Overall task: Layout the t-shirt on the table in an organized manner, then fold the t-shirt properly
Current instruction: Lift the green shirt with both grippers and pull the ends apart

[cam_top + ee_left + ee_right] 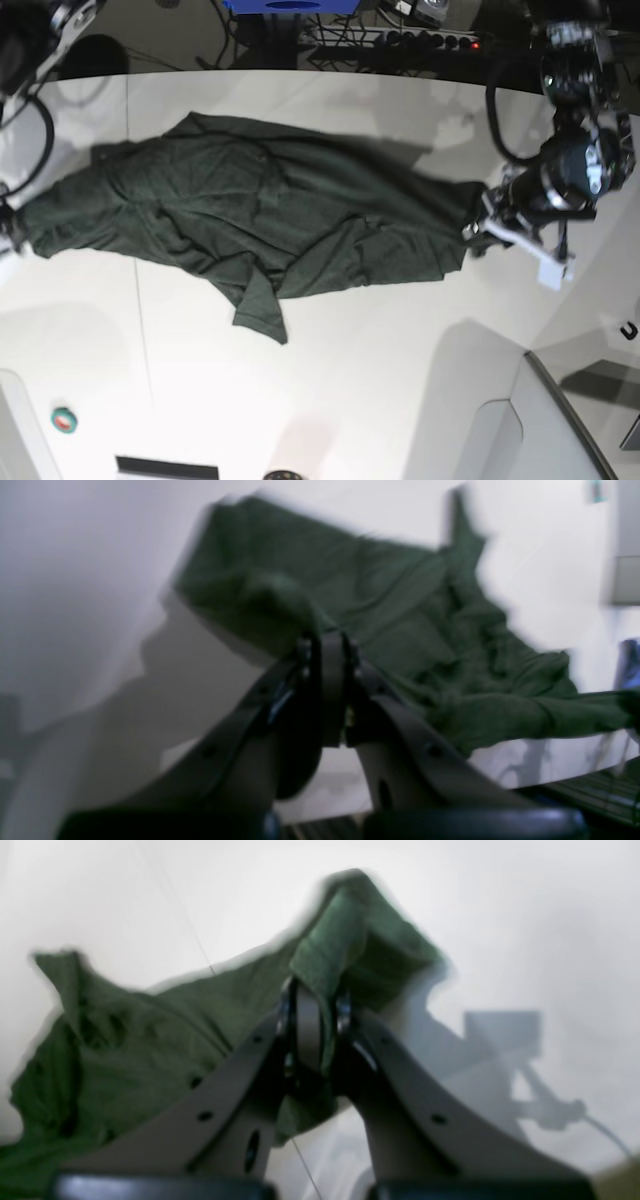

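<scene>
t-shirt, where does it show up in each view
Left wrist: t-shirt fills centre to right, one end pinched in the left gripper.
Right wrist: left and centre, one end pinched in the right gripper.
Base: stretched across the table, upper middle.
Shared landmark: the white table.

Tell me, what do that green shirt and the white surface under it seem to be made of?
The t-shirt looks like soft, matte knit cloth, likely cotton: it creases and sags between both pincers. The table looks like a hard, smooth white top, perhaps laminate; it shows faint seams and soft shadows.
</scene>
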Robot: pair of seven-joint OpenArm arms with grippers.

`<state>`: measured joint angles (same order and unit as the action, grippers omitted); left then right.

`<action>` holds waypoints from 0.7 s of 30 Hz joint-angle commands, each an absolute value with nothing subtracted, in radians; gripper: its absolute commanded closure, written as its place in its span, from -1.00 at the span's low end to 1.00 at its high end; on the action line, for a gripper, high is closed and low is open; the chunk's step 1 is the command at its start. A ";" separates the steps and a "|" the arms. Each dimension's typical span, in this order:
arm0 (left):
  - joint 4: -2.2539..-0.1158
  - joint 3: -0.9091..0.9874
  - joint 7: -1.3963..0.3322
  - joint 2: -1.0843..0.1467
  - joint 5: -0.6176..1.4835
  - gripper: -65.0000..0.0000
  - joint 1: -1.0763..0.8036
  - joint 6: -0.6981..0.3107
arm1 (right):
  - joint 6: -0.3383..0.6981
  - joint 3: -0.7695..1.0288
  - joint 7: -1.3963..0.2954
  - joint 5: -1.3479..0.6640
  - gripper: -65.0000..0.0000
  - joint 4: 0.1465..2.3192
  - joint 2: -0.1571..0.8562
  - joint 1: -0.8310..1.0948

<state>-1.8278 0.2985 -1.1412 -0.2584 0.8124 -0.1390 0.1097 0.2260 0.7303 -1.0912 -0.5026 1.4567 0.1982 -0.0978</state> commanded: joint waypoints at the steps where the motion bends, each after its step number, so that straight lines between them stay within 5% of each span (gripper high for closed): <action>1: -1.811 0.285 -1.135 -0.274 0.803 1.00 -0.102 0.130 | 0.214 0.710 -1.059 -0.504 1.00 1.420 0.236 -0.147; 10: -1.449 0.134 -1.133 -0.331 0.803 1.00 0.394 0.160 | 0.211 0.443 -0.923 -0.504 1.00 1.056 0.403 -0.585; 16: -1.333 0.205 -1.132 -0.328 0.808 1.00 0.687 0.160 | 0.214 0.366 -0.920 -0.506 1.00 1.073 0.467 -0.800; 21: -1.314 0.265 -1.132 -0.329 0.811 1.00 0.751 0.159 | 0.214 0.366 -0.961 -0.509 1.00 1.159 0.518 -0.817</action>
<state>-1.3033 0.2668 -1.1423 -0.3244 0.8055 0.7242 0.1593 0.2169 0.3622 -0.9726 -0.5095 1.1492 0.5045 -0.7940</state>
